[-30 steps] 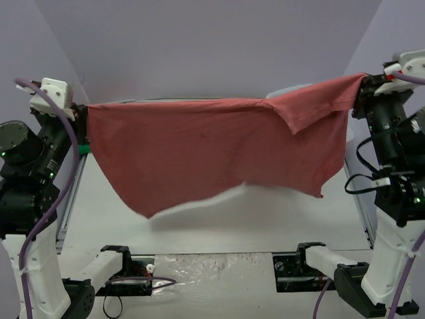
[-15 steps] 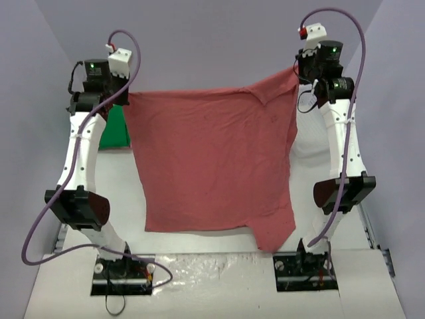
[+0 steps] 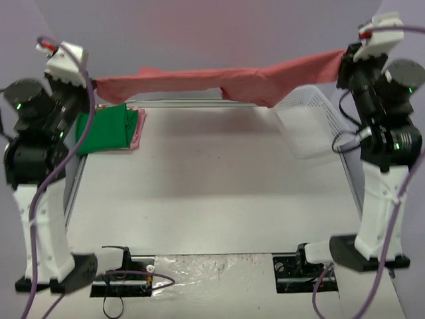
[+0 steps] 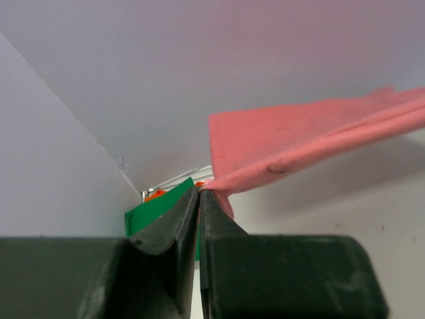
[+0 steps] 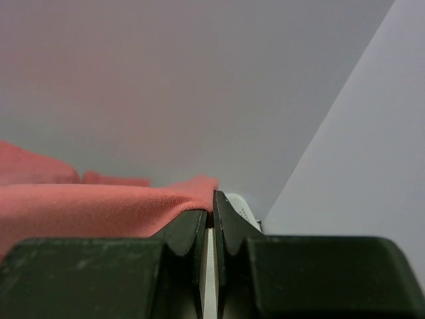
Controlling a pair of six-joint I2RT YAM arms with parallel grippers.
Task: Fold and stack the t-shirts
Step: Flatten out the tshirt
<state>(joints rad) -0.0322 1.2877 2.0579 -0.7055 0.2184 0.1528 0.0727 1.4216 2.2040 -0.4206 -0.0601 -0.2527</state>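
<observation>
both of your jaws are clamped tight on the dusty-red t-shirt [image 3: 199,81]. the left jaws pinch its left end and the right jaws its right end, and neither grip has slipped through the swing. half a second ago the shirt hung between the arms as a broad sheet, its loose edge down near the arm bases. now it is pulled into a narrow band across the far side, in the air above the surface [image 3: 212,179]. it sags a little in the middle and, in the top view, crosses the upper edge of the white mesh basket [image 3: 309,123]. that reads as a flick to shake the cloth open, caught mid-swing, so none of it is laid down yet and no fold has begun. the green t-shirt [image 3: 106,129] lies folded at the far left on the pale pink t-shirt [image 3: 139,123], just below the red one's left end. pick a lay-down spot that stays off that stack.
</observation>
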